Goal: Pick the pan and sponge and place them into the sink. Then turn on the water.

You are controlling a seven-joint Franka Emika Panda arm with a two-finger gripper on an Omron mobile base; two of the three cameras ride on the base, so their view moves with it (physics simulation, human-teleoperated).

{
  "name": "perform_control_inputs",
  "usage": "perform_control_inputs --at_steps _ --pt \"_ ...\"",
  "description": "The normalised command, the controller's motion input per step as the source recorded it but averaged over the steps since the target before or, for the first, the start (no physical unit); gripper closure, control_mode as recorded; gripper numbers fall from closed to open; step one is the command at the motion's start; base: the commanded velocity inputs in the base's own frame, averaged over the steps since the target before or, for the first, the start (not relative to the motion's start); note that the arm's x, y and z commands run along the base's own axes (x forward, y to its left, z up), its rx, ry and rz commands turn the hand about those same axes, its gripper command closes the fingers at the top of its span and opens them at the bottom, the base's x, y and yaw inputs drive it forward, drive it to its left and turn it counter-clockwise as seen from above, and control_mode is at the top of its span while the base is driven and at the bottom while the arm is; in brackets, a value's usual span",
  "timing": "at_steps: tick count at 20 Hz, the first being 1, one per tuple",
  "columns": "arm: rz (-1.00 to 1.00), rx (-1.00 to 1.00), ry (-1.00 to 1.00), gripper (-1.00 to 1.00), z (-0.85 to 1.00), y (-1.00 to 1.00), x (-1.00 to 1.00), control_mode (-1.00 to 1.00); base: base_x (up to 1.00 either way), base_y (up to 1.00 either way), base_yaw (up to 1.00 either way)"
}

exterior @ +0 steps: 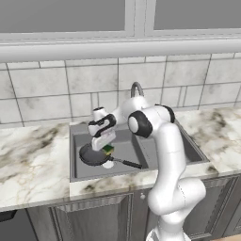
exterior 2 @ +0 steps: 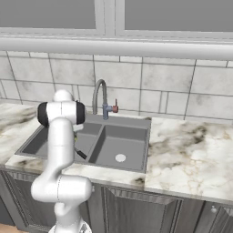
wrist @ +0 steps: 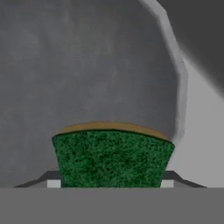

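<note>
Gripper (exterior: 106, 147) closed on the sponge (wrist: 113, 158), low in the left basin of the sink (exterior: 183, 141) directly above the pan (exterior: 92, 156); judged best to lower slightly, then open fully so the sponge drops flat

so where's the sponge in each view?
Left base view: sponge at the gripper, just above the pan in the sink's left basin.
Right base view: I can't make it out; the arm stands in front of that basin.
Hand view: sponge bottom centre, green face up, between the fingertips.
Shared landmark: the pan.
</note>
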Motion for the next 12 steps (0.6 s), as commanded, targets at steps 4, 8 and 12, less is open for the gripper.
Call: perform_control_inputs --at_steps 4,8,12 --pt "0.00 0.04 -0.03 -1.00 0.50 -0.03 -0.23 -1.00 0.00 0.00 0.00" --pt "0.01 0.04 -0.01 -1.00 0.59 -0.05 -0.14 -1.00 0.00 0.00 0.00" --pt "0.02 0.08 0.00 -1.00 0.63 -0.15 -0.07 -1.00 0.00 0.00 0.00"
